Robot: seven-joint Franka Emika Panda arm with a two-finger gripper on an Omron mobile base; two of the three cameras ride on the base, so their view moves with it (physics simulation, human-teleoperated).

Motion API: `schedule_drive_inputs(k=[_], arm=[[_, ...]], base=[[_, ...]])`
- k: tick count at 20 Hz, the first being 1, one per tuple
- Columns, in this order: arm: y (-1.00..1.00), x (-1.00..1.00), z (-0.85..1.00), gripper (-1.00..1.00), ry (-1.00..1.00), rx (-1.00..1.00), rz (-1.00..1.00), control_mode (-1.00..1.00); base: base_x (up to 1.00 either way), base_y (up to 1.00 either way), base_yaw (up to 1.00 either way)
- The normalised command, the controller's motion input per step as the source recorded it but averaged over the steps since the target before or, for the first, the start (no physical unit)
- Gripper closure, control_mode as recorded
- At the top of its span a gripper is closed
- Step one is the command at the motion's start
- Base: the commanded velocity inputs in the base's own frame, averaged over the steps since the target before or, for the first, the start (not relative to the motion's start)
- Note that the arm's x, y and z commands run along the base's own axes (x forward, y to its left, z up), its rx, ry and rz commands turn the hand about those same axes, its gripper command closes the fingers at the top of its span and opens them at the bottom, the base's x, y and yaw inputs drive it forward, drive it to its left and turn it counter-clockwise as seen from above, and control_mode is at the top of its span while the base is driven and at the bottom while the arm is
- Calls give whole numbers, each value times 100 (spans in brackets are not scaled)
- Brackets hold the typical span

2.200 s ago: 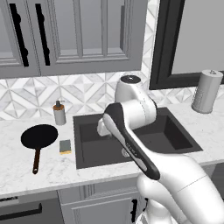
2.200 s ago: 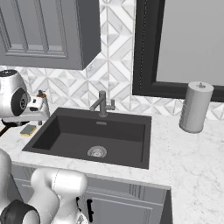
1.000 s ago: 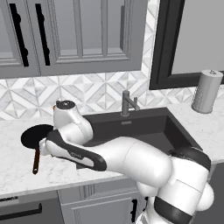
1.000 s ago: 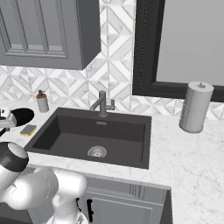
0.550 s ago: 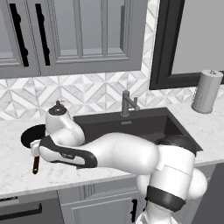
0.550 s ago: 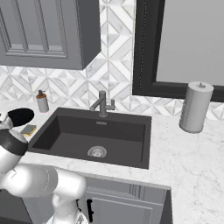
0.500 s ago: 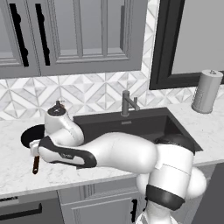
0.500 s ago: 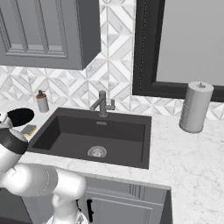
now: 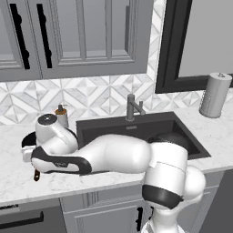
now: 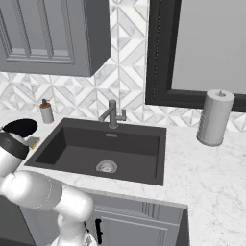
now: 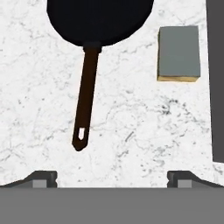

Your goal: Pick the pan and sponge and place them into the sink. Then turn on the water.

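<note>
- White marbled counter [image 11: 144,131] runs under grey cabinets and a patterned tile wall, with the large rectangular dark charcoal sink [image 10: 103,146] set into it and a grey metal faucet [image 10: 112,114] behind the basin.
- From the hand view, the two-finger gripper [image 11: 112,177] hovers above the counter with its two dark fingertips [image 11: 43,176] spread wide apart and nothing between them.
- Ahead of the fingertips lies the round flat black frying pan [image 11: 100,17]; its long dark brown handle [image 11: 86,96] runs back toward them, ending short of the gap and nearer the fingertip at the view's left.
- Ahead of the other fingertip sits the small rectangular sponge [image 11: 178,53], grey-green face up over a yellow body, just beside the pan but apart from it, with the sink's dark edge beyond it.
- Both pan and sponge rest on the counter beside the sink; the basin holds neither, and no water runs from the faucet.
- Judging by this, the step in hand is the approach to the pan, the first pick.
- The next move probably calls for shifting the open fingers forward over the handle, lining them across it, descending until they straddle it, then closing.
- A small grey soap dispenser bottle [image 9: 61,116] stands near the wall, and a paper towel roll [image 10: 214,117] stands on the far side of the sink.
</note>
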Motion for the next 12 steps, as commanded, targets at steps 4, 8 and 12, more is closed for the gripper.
schedule_drive_inputs(k=[4,8,12], arm=[[22,8,-9,-100,3,0,-10,-100],[12,2,-13,-100,3,0,-7,-100],[2,7,-27,-100,3,0,0,-100]], base=[[0,0,0],[0,0,0],[0,0,0]])
